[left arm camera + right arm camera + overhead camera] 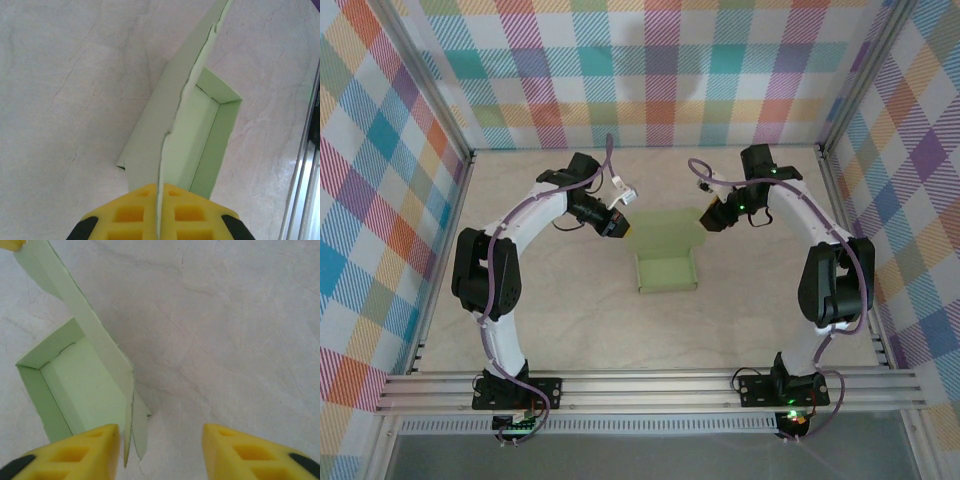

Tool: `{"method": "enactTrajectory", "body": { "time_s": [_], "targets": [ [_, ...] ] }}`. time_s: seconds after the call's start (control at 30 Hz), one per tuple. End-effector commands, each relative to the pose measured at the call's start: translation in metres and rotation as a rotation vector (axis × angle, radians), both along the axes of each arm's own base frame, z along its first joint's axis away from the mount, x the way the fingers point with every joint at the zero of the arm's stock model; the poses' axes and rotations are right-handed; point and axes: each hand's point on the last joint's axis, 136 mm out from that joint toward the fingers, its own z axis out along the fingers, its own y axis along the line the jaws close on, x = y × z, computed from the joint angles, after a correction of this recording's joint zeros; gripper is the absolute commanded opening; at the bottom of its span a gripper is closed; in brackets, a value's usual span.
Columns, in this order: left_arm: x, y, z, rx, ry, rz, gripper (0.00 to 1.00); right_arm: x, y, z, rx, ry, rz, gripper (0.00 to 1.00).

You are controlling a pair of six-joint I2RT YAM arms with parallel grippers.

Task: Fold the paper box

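Paper box (667, 258): pale green, at the middle of the table (570, 330). Its shallow tray (667, 272) lies flat and open-topped, and a tall flap (665, 228) stands up along the tray's 12 o'clock side.
Left gripper (625, 228): at the flap's 9 o'clock end, clamped tight on the paper box. In the left wrist view the flap's thin edge runs straight between the yellow fingers (135, 212).
Right gripper (708, 215): at the flap's 3 o'clock end with jaws apart, gripping nothing. In the right wrist view (161, 432) the flap's end stands just inside the gap, beside the finger at 9 o'clock.
Step in hand: probably taking the free end of the flap so that both arms can fold it over the tray.
How to do it well: close the right jaws squarely on the flap, not on its corner. Hold the left pinch steady so the sheet does not twist. Then swing both ends together towards 6 o'clock, level, so the crease follows the tray's rear wall.
Risk: thin card buckles or tears if one end leads.
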Motion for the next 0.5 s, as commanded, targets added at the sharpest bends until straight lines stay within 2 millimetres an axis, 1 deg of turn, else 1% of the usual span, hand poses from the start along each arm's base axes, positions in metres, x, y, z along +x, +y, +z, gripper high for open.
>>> {"method": "enactTrajectory", "body": {
  "time_s": [0.0,0.13,0.47],
  "targets": [
    [0.002,-0.002,0.007,-0.021,-0.003,-0.010,0.00,-0.012,0.011,0.006,0.038,0.011,0.084,0.43],
    [0.003,-0.002,0.007,-0.023,-0.002,-0.010,0.00,-0.015,0.014,0.000,0.020,0.014,0.105,0.40],
    [0.002,-0.003,0.007,-0.027,0.005,-0.013,0.00,-0.014,0.019,-0.012,0.005,0.017,0.136,0.34]
  ]
}}
